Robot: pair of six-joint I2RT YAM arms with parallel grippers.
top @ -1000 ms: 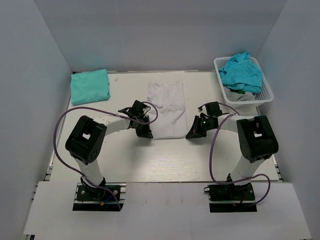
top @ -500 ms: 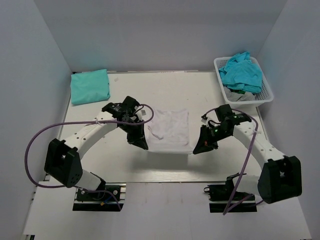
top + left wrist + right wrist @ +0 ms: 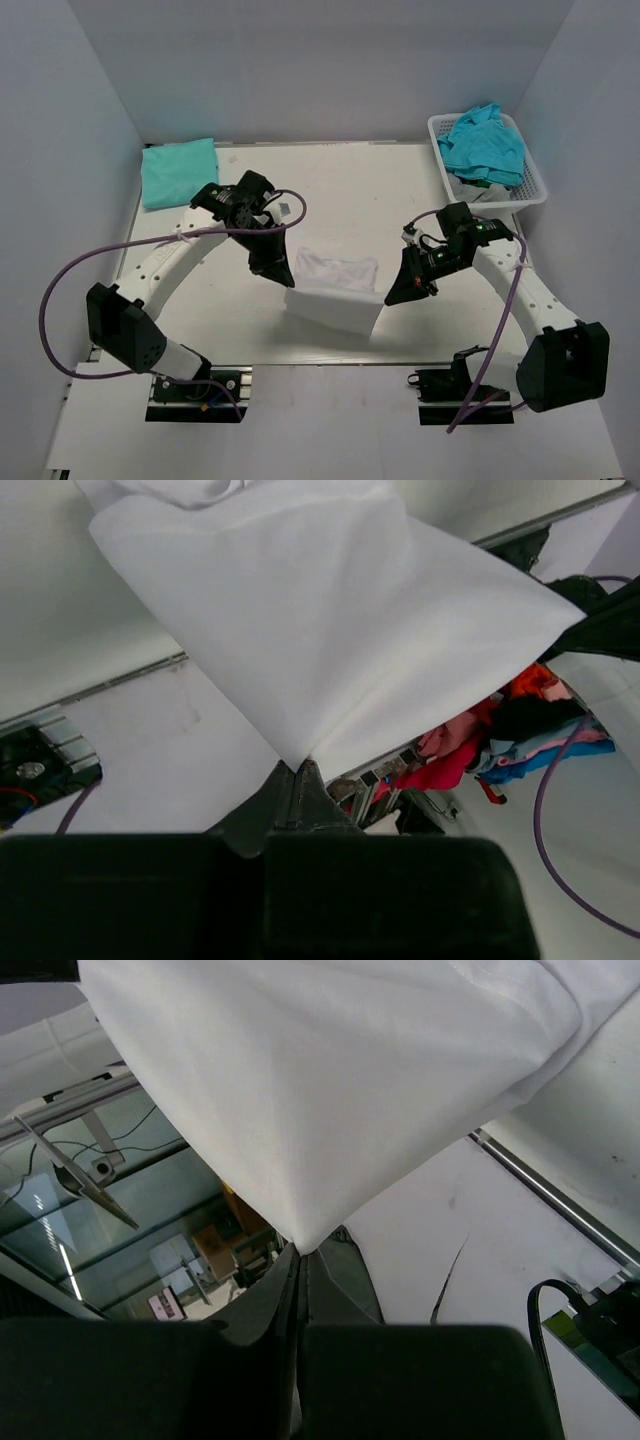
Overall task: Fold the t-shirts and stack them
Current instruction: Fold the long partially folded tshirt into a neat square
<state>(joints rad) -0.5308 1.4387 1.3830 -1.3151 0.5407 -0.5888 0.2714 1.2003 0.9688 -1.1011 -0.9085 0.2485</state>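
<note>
White tee point(image 3: 335, 300) pinched betw left tool point(image 3: 283, 279) & right tool point(image 3: 393, 297).

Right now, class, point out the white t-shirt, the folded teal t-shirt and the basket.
white t-shirt point(image 3: 335, 303): top view, its sagging middle.
folded teal t-shirt point(image 3: 180, 172): top view, centre of the fold.
basket point(image 3: 434, 123): top view, far-left rim corner.

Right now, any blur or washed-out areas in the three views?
Top external: sharp, evenly lit; white t-shirt barely separates from the pale table. Left wrist: cloth near-featureless white, background clutter soft. Right wrist: jaws dark and blurred, cloth folds faint.
</note>
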